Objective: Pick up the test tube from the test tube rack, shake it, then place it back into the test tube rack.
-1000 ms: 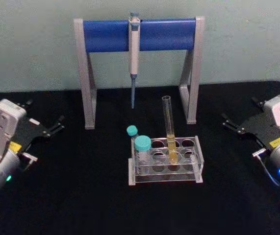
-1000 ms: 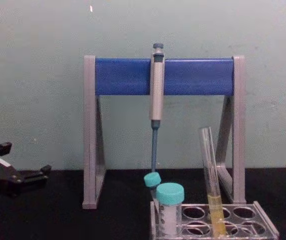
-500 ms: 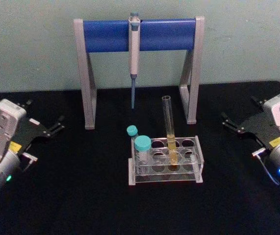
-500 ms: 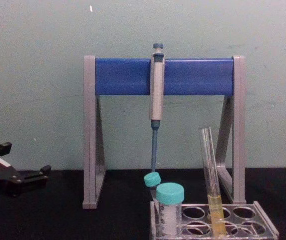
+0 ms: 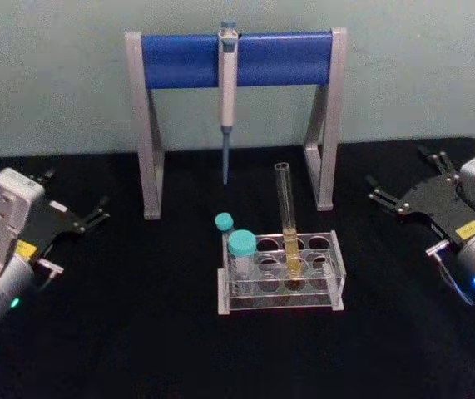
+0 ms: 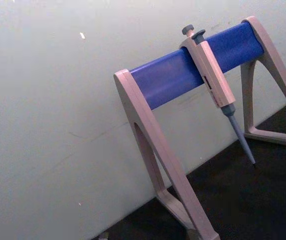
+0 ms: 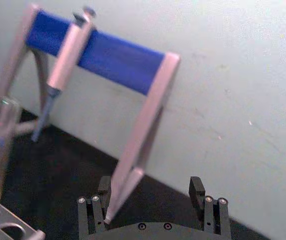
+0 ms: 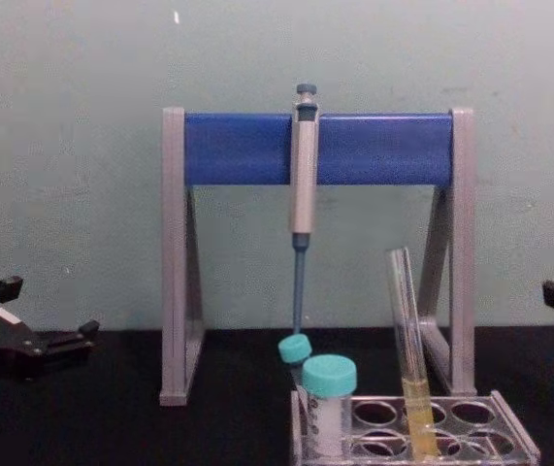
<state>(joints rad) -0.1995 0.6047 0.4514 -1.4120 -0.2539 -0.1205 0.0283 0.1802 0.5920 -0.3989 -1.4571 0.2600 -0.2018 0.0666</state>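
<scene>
Black tabletop [image 5: 137, 332]: right gripper [image 5: 399, 174], jaws spread, has just lifted and edged toward the test tube [image 5: 287, 216] standing in the test tube rack [image 5: 279, 298], so the pick-up looks underway; left gripper [image 5: 77, 196] sits parked, spread.

Stand [image 6: 155, 150]: grey legs and a blue bar, standing slantwise across the frame from the lower middle to the upper right.
Crossbar [image 6: 175, 75]: blue, round, joining the tops of the two legs.
Near leg [image 6: 183, 192]: an open triangle, its foot at the lower edge of the frame.
Far leg [image 6: 275, 62]: at the right edge, its foot on the dark surface.
Pipette [image 6: 210, 72]: grey-bodied, hooked over the crossbar right of its middle, its thin blue tip [image 6: 243, 147] hanging free.
Wall [image 6: 57, 100]: pale and plain, taking up the left half.
Table [image 6: 248, 200]: black, in the lower right corner.
</scene>
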